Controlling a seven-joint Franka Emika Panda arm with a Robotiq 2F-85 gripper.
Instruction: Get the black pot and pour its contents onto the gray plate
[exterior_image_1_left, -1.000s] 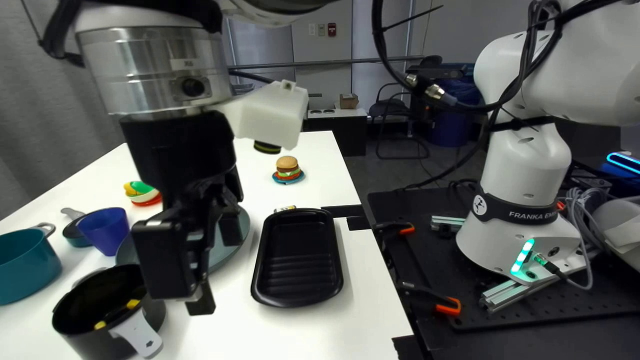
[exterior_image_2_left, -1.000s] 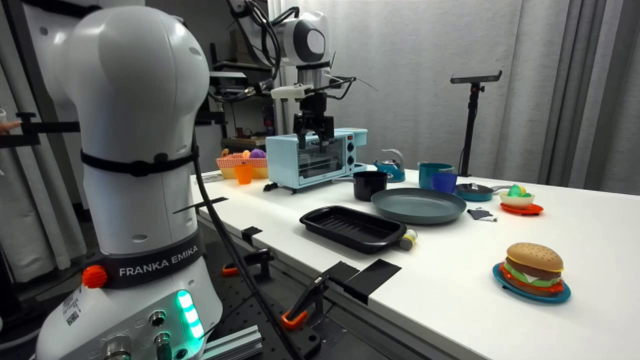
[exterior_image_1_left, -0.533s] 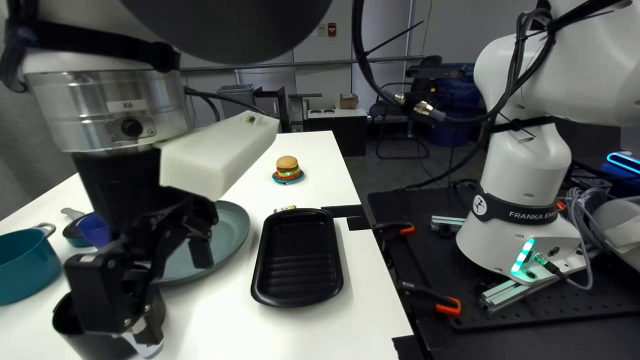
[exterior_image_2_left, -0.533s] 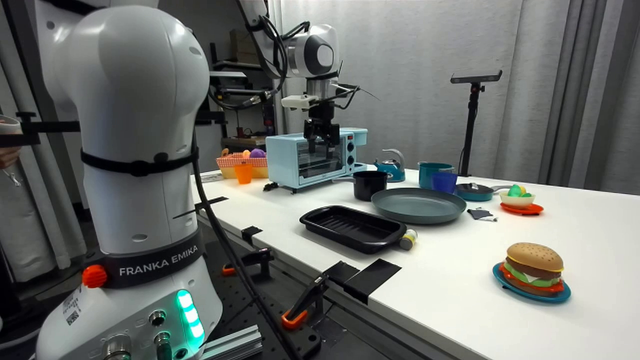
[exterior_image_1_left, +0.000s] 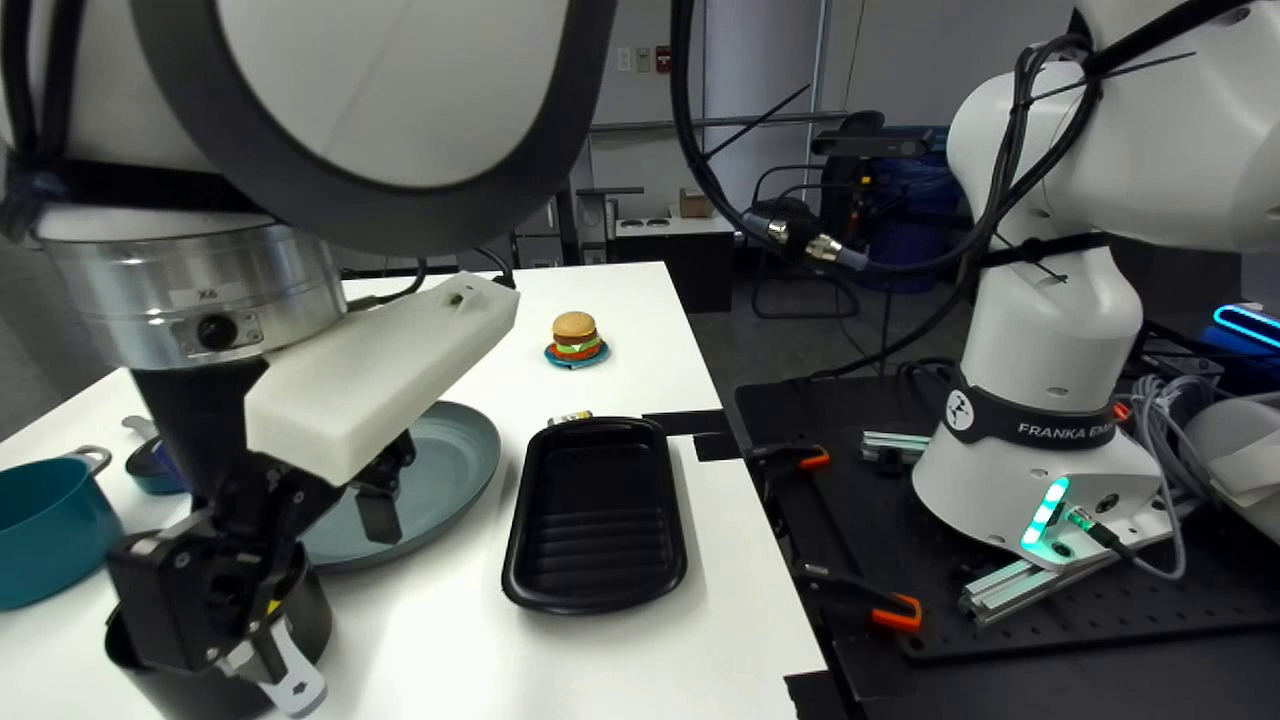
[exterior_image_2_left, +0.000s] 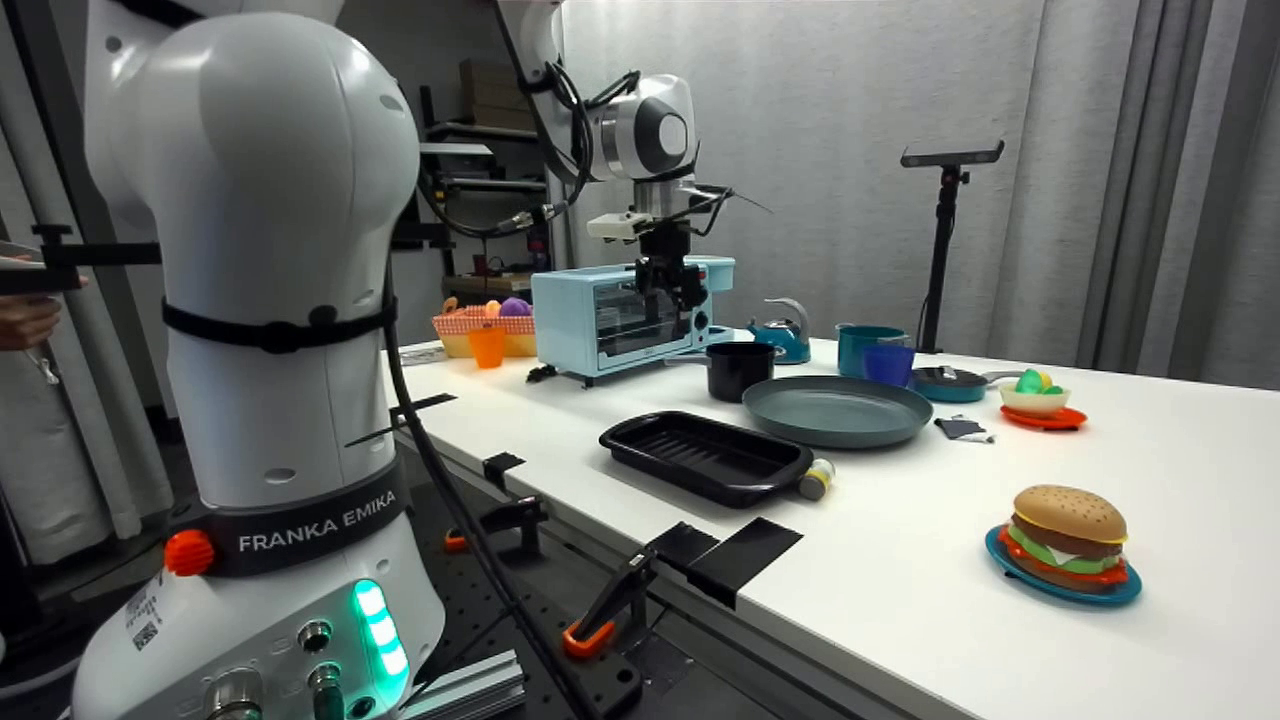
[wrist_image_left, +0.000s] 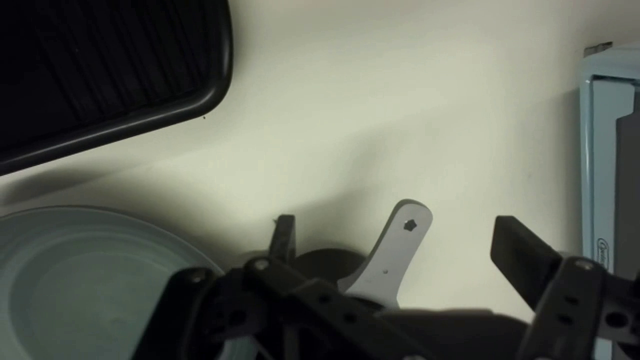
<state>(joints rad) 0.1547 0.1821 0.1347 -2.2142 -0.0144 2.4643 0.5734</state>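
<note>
Since the earlier frame, the gripper (exterior_image_2_left: 667, 319) has descended and shifted toward the black pot, as seen in an exterior view. The black pot (exterior_image_2_left: 740, 372) has kept its position: upright on the table (exterior_image_2_left: 900, 570), just beside the gray plate, on the side toward the light-blue oven (exterior_image_2_left: 565, 325). Contact between pot and plate cannot be confirmed. The blue cup (exterior_image_2_left: 888, 366) and the teal pot (exterior_image_2_left: 850, 346) stand near the gray plate, on its side opposite the black tray (exterior_image_2_left: 706, 455); the toy burger (exterior_image_2_left: 1068, 535) rests well apart from the gray plate.

In an exterior view, part of the yellow contents (exterior_image_1_left: 273, 607) is visible inside the black pot. The gripper covers much of the black pot from this angle. The pot handle (exterior_image_1_left: 300, 677) extends away from the gray plate. The black tray lies near the gray plate, between the plate and the robot base (exterior_image_1_left: 1040, 480).

In the wrist view, the gripper's jaws stand wide apart. The pot handle appears between the fingers (wrist_image_left: 522, 260), with a visible gap on each side. The black pot's body is largely hidden by the gripper. The gray plate lies to one side of the pot handle, the light-blue oven to the opposite side.
</note>
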